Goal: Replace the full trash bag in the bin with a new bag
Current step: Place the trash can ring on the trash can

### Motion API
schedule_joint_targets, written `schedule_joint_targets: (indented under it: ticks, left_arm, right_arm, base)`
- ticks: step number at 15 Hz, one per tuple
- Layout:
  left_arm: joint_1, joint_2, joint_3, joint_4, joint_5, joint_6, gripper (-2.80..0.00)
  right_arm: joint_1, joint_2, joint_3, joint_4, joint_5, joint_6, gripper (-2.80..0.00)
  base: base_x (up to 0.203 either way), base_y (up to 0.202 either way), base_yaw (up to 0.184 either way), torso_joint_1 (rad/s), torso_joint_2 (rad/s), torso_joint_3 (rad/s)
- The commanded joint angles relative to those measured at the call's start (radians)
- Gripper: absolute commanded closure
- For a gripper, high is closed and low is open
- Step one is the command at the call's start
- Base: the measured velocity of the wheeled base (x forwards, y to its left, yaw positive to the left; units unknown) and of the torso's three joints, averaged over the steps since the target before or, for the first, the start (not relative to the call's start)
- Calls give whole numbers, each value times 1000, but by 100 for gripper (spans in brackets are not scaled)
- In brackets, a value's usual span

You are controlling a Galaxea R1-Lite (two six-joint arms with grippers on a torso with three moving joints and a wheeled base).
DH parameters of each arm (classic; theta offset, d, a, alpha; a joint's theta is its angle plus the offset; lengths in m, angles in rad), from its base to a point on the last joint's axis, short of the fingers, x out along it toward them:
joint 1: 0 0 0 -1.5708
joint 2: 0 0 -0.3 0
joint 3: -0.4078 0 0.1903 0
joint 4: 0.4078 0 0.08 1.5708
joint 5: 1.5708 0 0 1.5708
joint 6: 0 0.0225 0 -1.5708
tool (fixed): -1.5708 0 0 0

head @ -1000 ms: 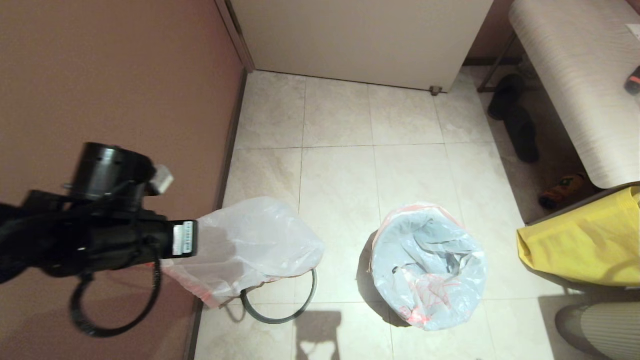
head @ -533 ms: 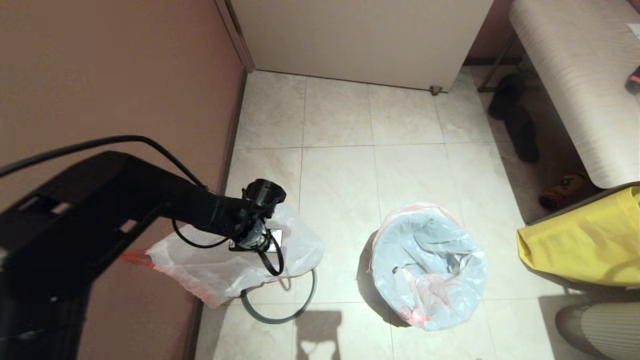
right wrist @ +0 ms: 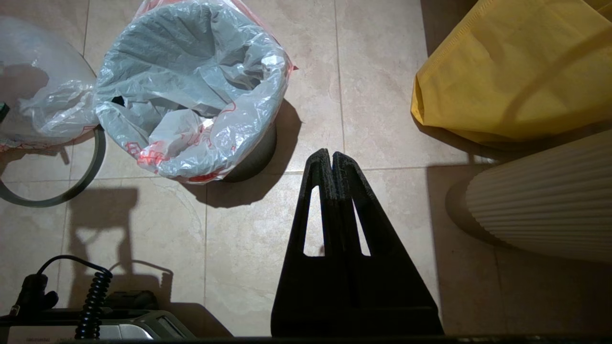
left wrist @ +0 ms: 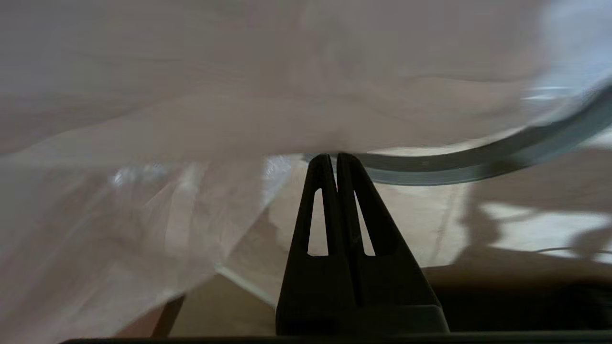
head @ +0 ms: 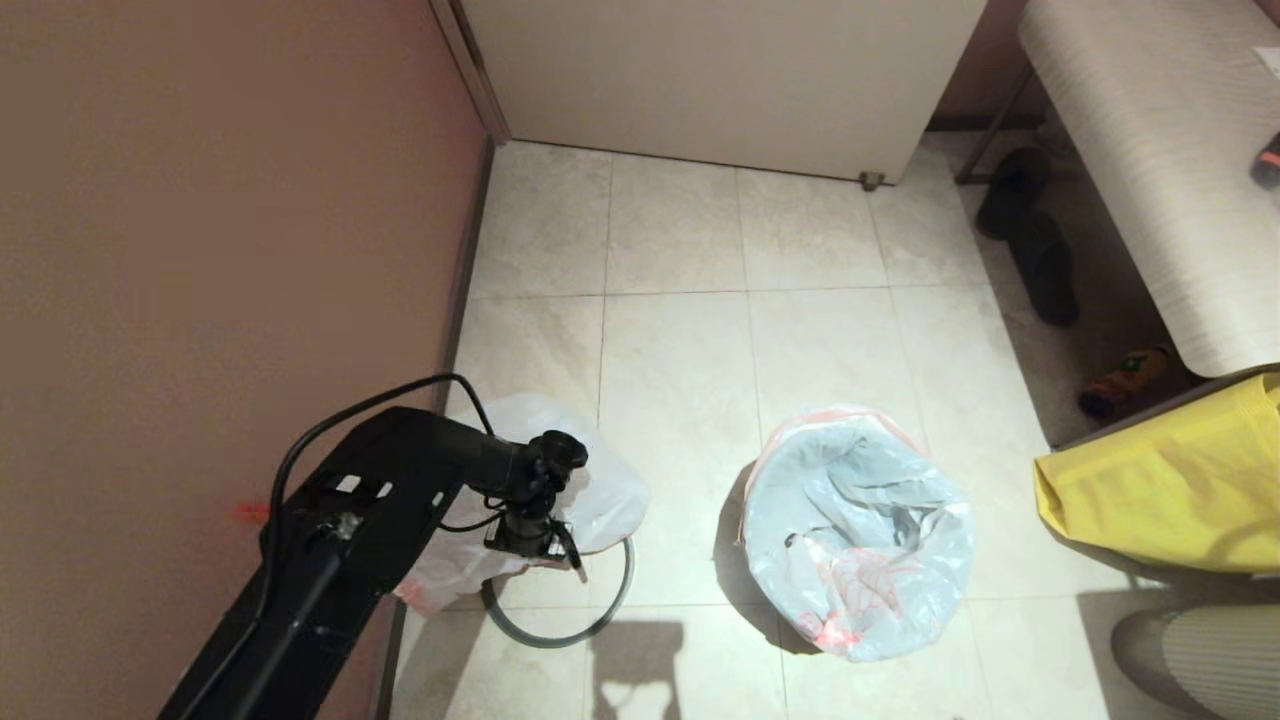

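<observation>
The full trash bag (head: 610, 490), white film with a red-orange hem, lies on the floor by the brown wall. Part of it rests over the loose grey rim ring (head: 612, 605). My left gripper (head: 545, 550) hangs at the bag's near side. In the left wrist view this gripper (left wrist: 333, 157) is shut, tips right at the bag's film (left wrist: 239, 95) and the ring (left wrist: 478, 167), with nothing seen between the fingers. The new bag (head: 860, 530), with red-orange print, lines the black bin (right wrist: 258, 153) and folds over its mouth. My right gripper (right wrist: 331, 155) is shut and hovers over bare tile beside the bin.
A yellow fabric bag (head: 1170, 490) sits at the right, with a ribbed pale object (right wrist: 540, 205) below it. A white door (head: 720, 80) closes the far side. A bench (head: 1150, 150) with shoes (head: 1040, 260) under it stands at the far right. Open tile lies between the bag and the bin.
My left arm has swung away from the camera and down to floor level, ending at the full bag's near side by the ring. The bin and new bag have not moved.
</observation>
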State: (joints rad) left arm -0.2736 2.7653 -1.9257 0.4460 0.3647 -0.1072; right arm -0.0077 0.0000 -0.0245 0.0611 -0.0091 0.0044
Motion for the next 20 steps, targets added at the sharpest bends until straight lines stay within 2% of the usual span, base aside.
schedule_joint_targets:
  ticks: [1, 5, 7, 9, 10, 11, 13, 17, 19, 20]
  left_arm:
    - [16, 126, -32, -97, 11, 47, 0]
    - [35, 147, -39, -412, 30, 150, 0]
    - [61, 142, -40, -703, 50, 175, 0]
    - [96, 134, -40, -1026, 104, 218, 0]
    - [105, 106, -36, -1149, 137, 231, 0]
    - [100, 62, -29, -1190, 164, 223, 0]
    - [64, 8, -19, -1188, 206, 162, 0]
    - [65, -39, -17, -1196, 232, 148, 0]
    - [59, -50, 41, -1156, 243, 147, 0]
    - [50, -49, 60, -1086, 244, 147, 0]
  right_arm:
    - [0, 2, 0, 0, 0, 0, 0]
    - [0, 2, 0, 0, 0, 0, 0]
    - [0, 2, 0, 0, 0, 0, 0]
    - [0, 2, 0, 0, 0, 0, 0]
    - [0, 2, 0, 0, 0, 0, 0]
    - [0, 2, 0, 0, 0, 0, 0]
    - [0, 2, 0, 0, 0, 0, 0]
    - [0, 2, 0, 0, 0, 0, 0]
    - [0, 2, 0, 0, 0, 0, 0]
    - [0, 2, 0, 0, 0, 0, 0]
  base:
    - [0, 0, 0, 0, 0, 0]
    - [0, 0, 0, 0, 0, 0]
    - [0, 0, 0, 0, 0, 0]
    - [0, 0, 0, 0, 0, 0]
    - [0, 0, 0, 0, 0, 0]
    - [0, 0, 0, 0, 0, 0]
    - [0, 0, 0, 0, 0, 0]
    - [0, 0, 0, 0, 0, 0]
    - [0, 0, 0, 0, 0, 0]
    - [0, 0, 0, 0, 0, 0]
